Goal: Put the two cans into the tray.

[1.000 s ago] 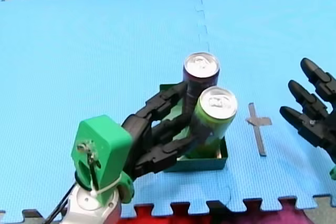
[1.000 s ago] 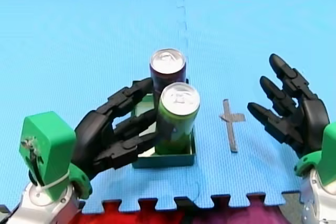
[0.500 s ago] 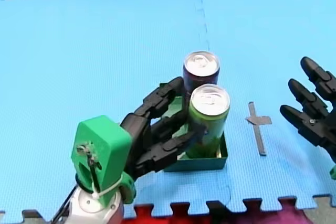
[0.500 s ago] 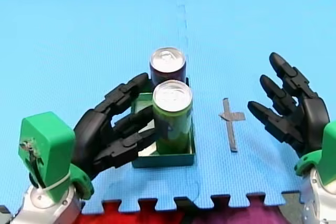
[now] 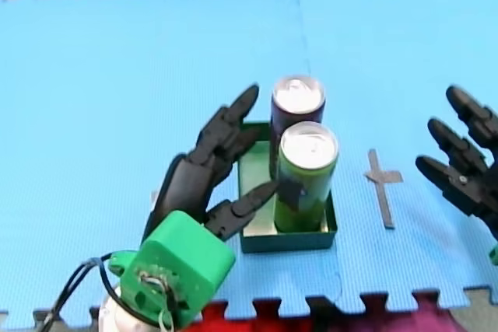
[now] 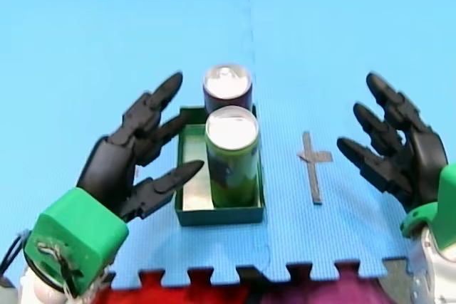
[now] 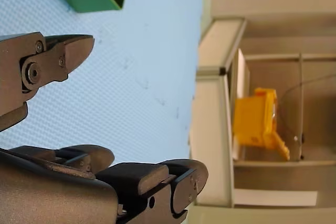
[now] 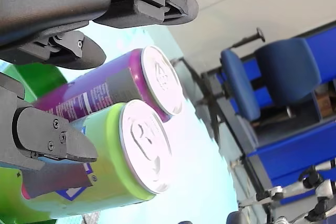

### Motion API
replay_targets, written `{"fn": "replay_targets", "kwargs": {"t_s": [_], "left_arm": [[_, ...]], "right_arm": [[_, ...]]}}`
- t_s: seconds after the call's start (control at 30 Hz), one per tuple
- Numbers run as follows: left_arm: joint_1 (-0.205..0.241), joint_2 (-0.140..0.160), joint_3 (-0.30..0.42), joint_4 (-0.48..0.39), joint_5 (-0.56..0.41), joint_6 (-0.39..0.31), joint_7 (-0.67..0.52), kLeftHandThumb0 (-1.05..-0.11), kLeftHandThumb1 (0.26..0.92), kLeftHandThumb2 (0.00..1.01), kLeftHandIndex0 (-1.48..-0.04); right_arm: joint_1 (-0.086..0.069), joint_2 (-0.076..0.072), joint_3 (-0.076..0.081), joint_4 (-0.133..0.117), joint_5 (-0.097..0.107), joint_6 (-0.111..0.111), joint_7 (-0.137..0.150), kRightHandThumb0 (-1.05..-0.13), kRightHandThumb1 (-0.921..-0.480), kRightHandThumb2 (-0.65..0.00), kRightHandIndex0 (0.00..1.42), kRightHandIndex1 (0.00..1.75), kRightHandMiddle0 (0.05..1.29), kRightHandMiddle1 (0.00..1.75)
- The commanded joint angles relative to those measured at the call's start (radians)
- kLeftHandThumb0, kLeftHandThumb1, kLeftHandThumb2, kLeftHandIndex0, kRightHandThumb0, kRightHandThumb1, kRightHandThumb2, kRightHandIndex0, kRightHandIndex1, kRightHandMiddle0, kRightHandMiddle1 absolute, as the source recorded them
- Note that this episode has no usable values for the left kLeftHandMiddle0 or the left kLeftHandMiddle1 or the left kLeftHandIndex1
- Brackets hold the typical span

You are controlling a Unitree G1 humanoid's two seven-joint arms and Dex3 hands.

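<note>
A green can [image 6: 231, 154] stands upright in the green tray [image 6: 221, 215], on its right side. A purple can [image 6: 227, 89] stands right behind it at the tray's far end, its base hidden by the green can. My left hand [image 6: 153, 147] is just left of the tray, apart from both cans and holding nothing. My right hand [image 6: 388, 147] is at the right of the mat, holding nothing. In the second wrist view the green can [image 8: 105, 171] and the purple can [image 8: 105, 90] sit side by side beyond dark fingers [image 8: 58, 51].
A grey tape cross [image 6: 313, 169] lies on the blue foam mat [image 6: 107, 40] between the tray and my right hand. The mat's jigsaw front edge [image 6: 235, 272] runs close below the tray, with red and purple floor beyond it.
My left hand has let go of the green can, opened, and drawn back to the left. The green can now stands upright in the tray. The right hand has not moved.
</note>
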Motion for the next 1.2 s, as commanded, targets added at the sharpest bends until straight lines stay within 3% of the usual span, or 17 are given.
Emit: {"fn": "replay_targets", "kwargs": {"t_s": [0.0,0.3,0.53,0.63,0.73,0.8,0.93,1.03,1.17], "left_arm": [[0.009,0.001,-0.004,-0.017,0.015,0.003,0.013,-1.048,0.921,0.06,-0.26],[0.041,0.010,-0.017,-0.112,0.059,0.060,0.013,-1.048,0.921,0.08,-0.28],[0.057,0.096,0.056,-0.168,0.045,0.092,-0.044,-1.048,0.921,0.10,-0.29],[0.035,0.122,0.116,-0.082,0.021,0.061,-0.034,-1.048,0.921,0.11,-0.29],[-0.013,0.133,0.186,0.158,-0.041,-0.108,0.000,-1.048,0.921,0.12,-0.30],[-0.034,0.125,0.212,0.270,-0.068,-0.212,0.027,-1.048,0.921,0.13,-0.37],[-0.055,0.105,0.228,0.337,-0.068,-0.262,0.071,-1.048,0.921,0.13,-0.46],[-0.056,0.090,0.231,0.353,-0.070,-0.278,0.086,-1.048,0.887,0.05,-0.50],[-0.058,0.083,0.243,0.394,-0.112,-0.319,0.069,-0.984,0.878,0.01,-0.52]], "right_arm": [[-0.002,-0.006,-0.004,0.002,0.005,0.004,0.001,-0.926,-0.917,0.000,0.43,0.00,0.38,0.00],[-0.002,-0.006,-0.005,0.001,0.004,0.007,-0.001,-0.931,-0.915,0.000,0.43,0.00,0.38,0.00],[-0.004,-0.005,-0.002,0.003,-0.004,0.005,-0.013,-0.937,-0.916,0.000,0.42,0.00,0.37,0.00],[-0.002,-0.005,0.000,-0.001,-0.005,0.005,-0.016,-0.938,-0.916,0.000,0.42,0.00,0.37,0.00],[0.003,-0.004,0.003,-0.013,-0.008,0.005,-0.019,-0.939,-0.917,-0.001,0.42,0.00,0.37,0.00],[0.006,-0.002,0.006,-0.022,-0.011,0.008,-0.022,-0.940,-0.918,-0.001,0.42,0.00,0.37,0.00],[0.008,0.002,0.012,-0.033,-0.014,0.010,-0.023,-0.944,-0.920,-0.001,0.42,0.00,0.37,0.00],[0.012,0.005,0.016,-0.045,-0.016,0.009,-0.018,-0.946,-0.921,-0.004,0.42,0.00,0.37,0.00],[0.020,0.005,0.026,-0.065,-0.022,0.002,-0.006,-0.949,-0.921,-0.009,0.42,0.00,0.37,0.00]]}}
